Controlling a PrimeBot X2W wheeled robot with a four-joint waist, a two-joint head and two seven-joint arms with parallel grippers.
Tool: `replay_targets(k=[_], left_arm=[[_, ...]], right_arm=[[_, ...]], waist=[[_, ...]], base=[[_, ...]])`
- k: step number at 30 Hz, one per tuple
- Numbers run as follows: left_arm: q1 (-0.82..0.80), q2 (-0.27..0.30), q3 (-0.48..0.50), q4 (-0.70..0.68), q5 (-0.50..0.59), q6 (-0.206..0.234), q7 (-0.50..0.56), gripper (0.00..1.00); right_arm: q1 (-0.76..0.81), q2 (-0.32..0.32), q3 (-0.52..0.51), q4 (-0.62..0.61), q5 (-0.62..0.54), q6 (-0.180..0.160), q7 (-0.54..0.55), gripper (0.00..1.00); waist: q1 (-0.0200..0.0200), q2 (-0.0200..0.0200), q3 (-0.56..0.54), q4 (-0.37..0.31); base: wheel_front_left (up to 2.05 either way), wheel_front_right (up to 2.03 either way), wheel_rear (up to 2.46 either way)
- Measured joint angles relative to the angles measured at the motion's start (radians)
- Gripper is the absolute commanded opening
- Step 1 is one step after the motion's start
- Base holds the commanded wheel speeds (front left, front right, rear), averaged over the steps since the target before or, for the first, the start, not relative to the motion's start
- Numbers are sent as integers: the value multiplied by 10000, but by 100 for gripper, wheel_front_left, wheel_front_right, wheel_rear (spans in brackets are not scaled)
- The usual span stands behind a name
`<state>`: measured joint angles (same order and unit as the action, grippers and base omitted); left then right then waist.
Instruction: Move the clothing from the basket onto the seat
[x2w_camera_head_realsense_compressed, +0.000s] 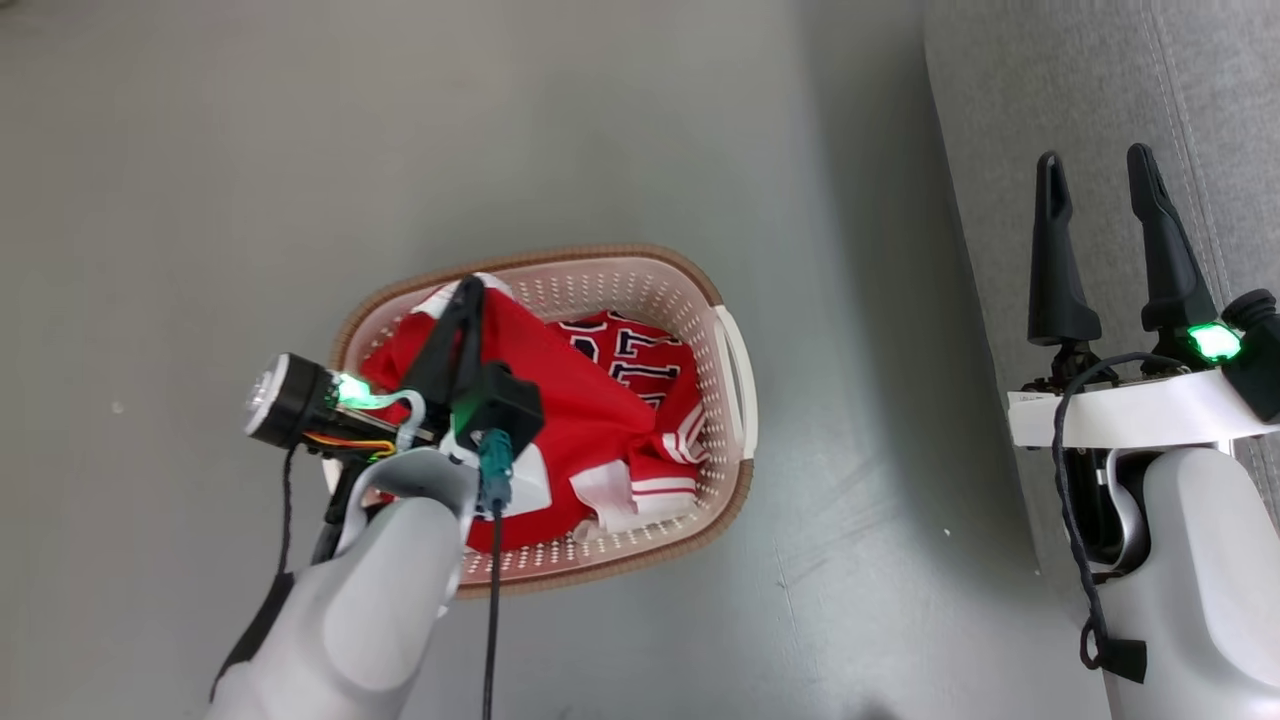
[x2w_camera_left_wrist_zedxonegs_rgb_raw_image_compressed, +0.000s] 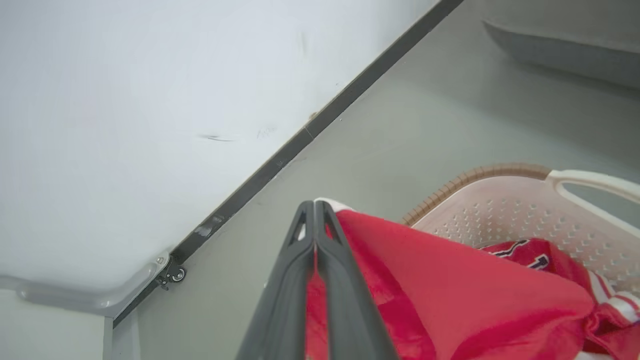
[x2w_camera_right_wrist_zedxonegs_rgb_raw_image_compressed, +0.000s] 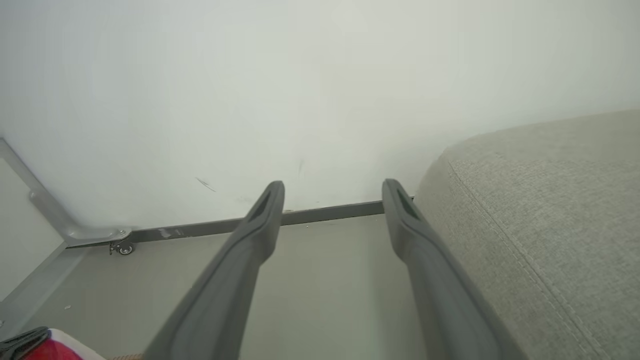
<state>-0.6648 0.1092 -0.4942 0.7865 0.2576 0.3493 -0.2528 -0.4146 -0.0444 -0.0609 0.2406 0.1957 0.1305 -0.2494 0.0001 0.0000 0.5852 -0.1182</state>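
a: where does the left tool (x2w_camera_head_realsense_compressed: 468, 292) stand?
b: over the far-left part of the basket (x2w_camera_head_realsense_compressed: 640, 285), its two dark fingers pressed together on a fold of the red clothing (x2w_camera_head_realsense_compressed: 560, 400). a bit of white trim peeks past the fingertips. the cloth falls away from the pinch like a tent, back down into the basket.
a: so the clothing sits in the basket?
b: yes, all of it lies within the brown rim. a lettered piece (x2w_camera_head_realsense_compressed: 632, 352) with dark block characters lies toward the basket's right side. striped white cuffs bunch near the right handle. the pinched fold is raised above the rest.
a: and the basket itself?
b: it stands on the grey floor (x2w_camera_head_realsense_compressed: 250, 150), apart from the seat (x2w_camera_head_realsense_compressed: 1100, 90), which runs along the right side of the head view.
a: the right tool (x2w_camera_head_realsense_compressed: 1095, 158)?
b: its fingers are spread wide with nothing between them. it hovers at the seat's edge, well apart from the basket. in the right wrist view the grey woven cushion with its stitched seam lies just to the right of the fingers. the pale wall (x2w_camera_right_wrist_zedxonegs_rgb_raw_image_compressed: 320, 75) with a dark skirting strip (x2w_camera_right_wrist_zedxonegs_rgb_raw_image_compressed: 200, 229) stands beyond.
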Motion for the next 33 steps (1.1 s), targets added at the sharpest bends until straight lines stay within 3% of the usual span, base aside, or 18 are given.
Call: replay_targets(k=[10,23,33], left_arm=[[882,123,-320,-2036,-197,293,0,0],[1732,569,-763,-3843,-362,286,-25,0],[2360,796,-1164,-4038,-619,-345,-27,0]], right_arm=[[264,-17,-284,228,-295,0,0,100],[953,-21,-683,389,-487,0,0,100],[1670,-17,-943,510,-485,0,0,100]], waist=[[0,0,-826,500],[0,0,-2038,1032],[0,0,-2885,1203]], base=[[0,0,0],[0,0,0],[0,0,0]])
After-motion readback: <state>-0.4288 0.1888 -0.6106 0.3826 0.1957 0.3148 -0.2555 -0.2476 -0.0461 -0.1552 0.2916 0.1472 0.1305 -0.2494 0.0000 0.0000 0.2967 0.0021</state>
